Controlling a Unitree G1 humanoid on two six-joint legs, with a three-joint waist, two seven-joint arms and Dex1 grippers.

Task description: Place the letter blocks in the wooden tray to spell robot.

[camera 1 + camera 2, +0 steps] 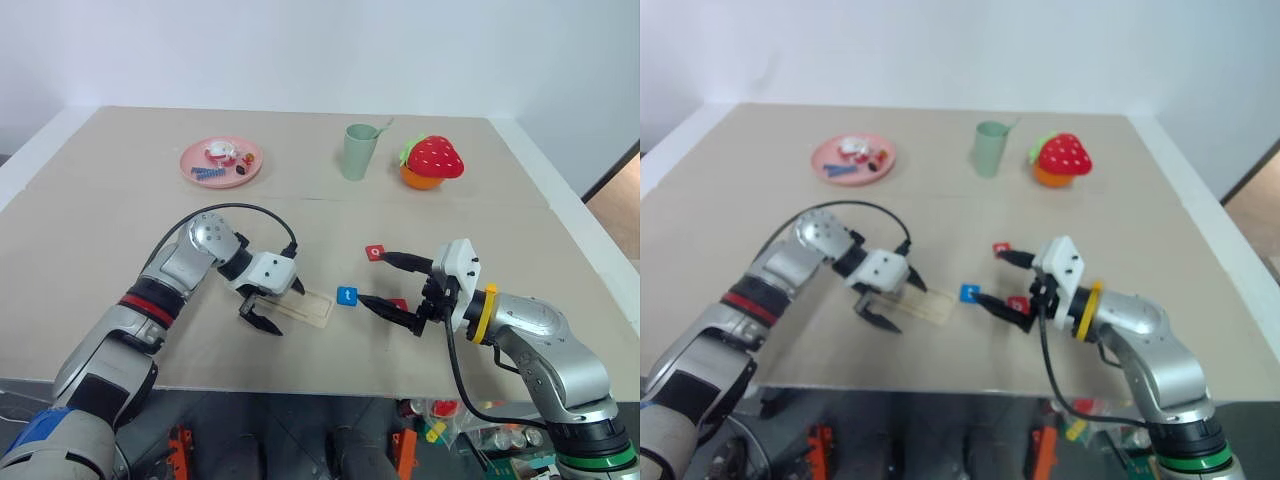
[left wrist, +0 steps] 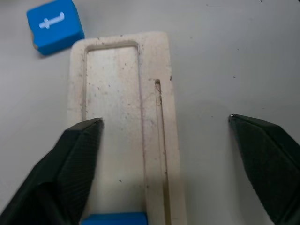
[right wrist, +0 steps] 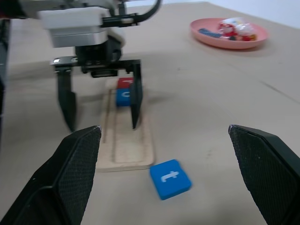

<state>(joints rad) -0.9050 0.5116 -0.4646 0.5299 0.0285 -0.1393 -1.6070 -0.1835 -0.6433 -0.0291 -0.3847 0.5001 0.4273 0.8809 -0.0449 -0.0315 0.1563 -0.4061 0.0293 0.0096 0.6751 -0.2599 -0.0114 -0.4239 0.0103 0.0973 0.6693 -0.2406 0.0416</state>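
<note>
Left wrist view shows the left gripper [image 2: 164,136] with jaws wide apart, holding nothing; one finger stands over the groove of the wooden tray [image 2: 124,126], the other beside it over the table. A blue block [image 2: 115,219] lies in the groove between them, its letter hidden. The blue t block [image 1: 347,296] lies at the upper left, just off the tray's end. The right gripper [image 1: 378,279] is open too; a red block [image 1: 375,252] lies near its upper finger, another red block [image 1: 399,303] perhaps under the lower.
</note>
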